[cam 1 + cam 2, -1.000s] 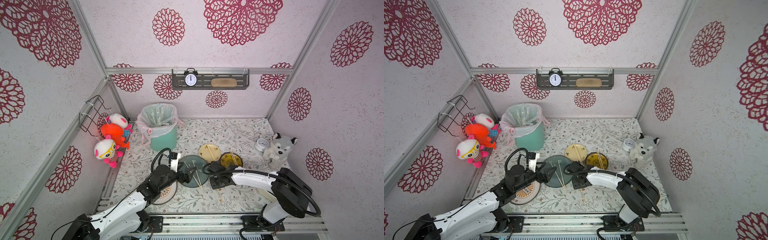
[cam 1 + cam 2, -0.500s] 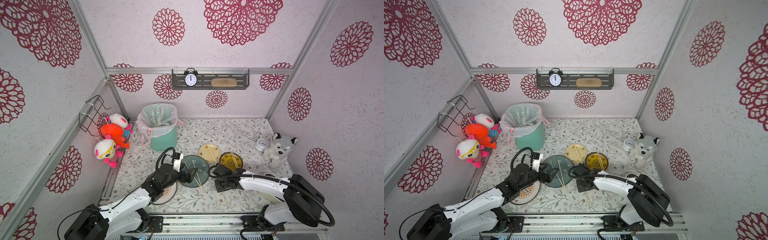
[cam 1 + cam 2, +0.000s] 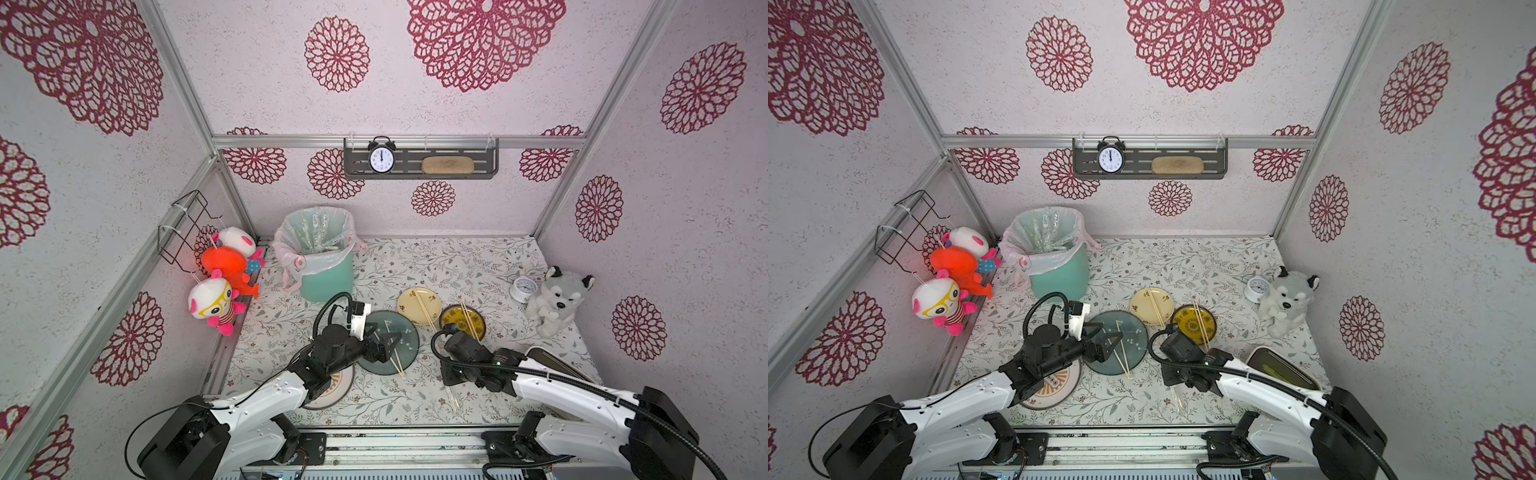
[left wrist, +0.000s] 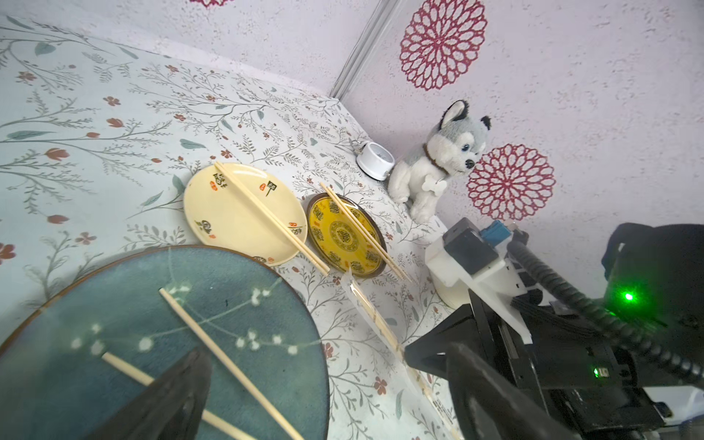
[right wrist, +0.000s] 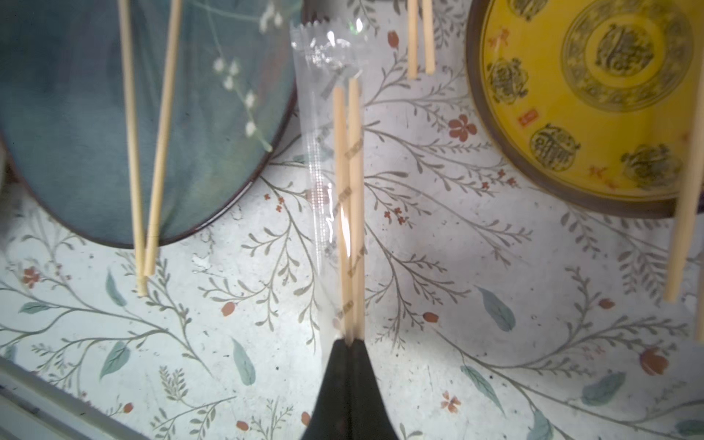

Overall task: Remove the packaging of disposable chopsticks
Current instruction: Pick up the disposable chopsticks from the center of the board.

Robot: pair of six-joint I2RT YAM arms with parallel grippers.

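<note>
Right gripper [image 5: 348,343] clenched on middle of packaging [image 5: 318,160], disposable chopsticks [image 5: 353,198] sealed inside, held a little above tablecloth [image 5: 419,266] at 4 o'clock from teal plate [image 3: 409,332], left gripper [image 3: 388,343] spread wide over plate, grasping nothing

A staged home-like robot booth: aluminium-framed walls with crimson flower prints [image 3: 249,75], a leaf-patterned tabletop [image 3: 436,266], plush toys [image 3: 224,266], a black alarm clock [image 3: 381,157] on a grey shelf [image 3: 484,164], two white robot arms [image 3: 266,395].
</note>
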